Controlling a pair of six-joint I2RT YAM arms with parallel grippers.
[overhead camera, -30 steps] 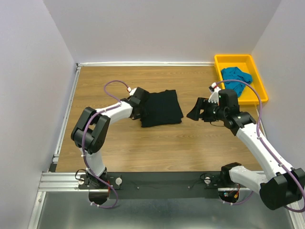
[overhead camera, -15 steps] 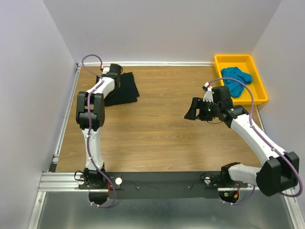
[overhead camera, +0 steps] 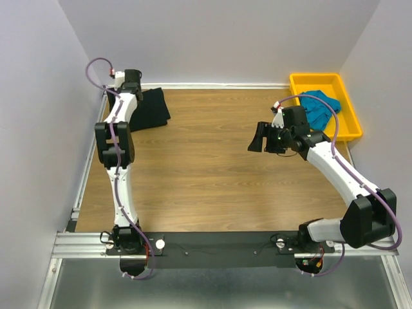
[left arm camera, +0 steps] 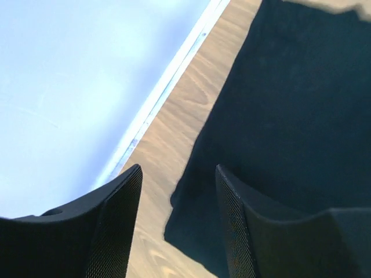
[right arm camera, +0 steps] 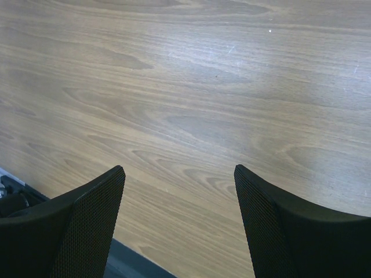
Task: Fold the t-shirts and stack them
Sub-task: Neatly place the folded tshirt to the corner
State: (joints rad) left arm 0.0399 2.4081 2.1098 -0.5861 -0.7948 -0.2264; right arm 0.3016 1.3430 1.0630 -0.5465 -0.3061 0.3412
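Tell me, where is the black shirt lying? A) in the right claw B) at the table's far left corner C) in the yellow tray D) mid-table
B: the black t-shirt lies at the far left corner of the table, below the left gripper; the yellow tray holds only the teal t-shirt.

Black t-shirt: plain, folded into a compact flat packet. Lies on the table at the far left corner, close to the back wall. In the left wrist view its surface is smooth, with one corner flat on the wood.

Teal-blue t-shirt: unfolded, bunched in a heap inside the yellow tray, far right.

Shirts well apart, not stacked.
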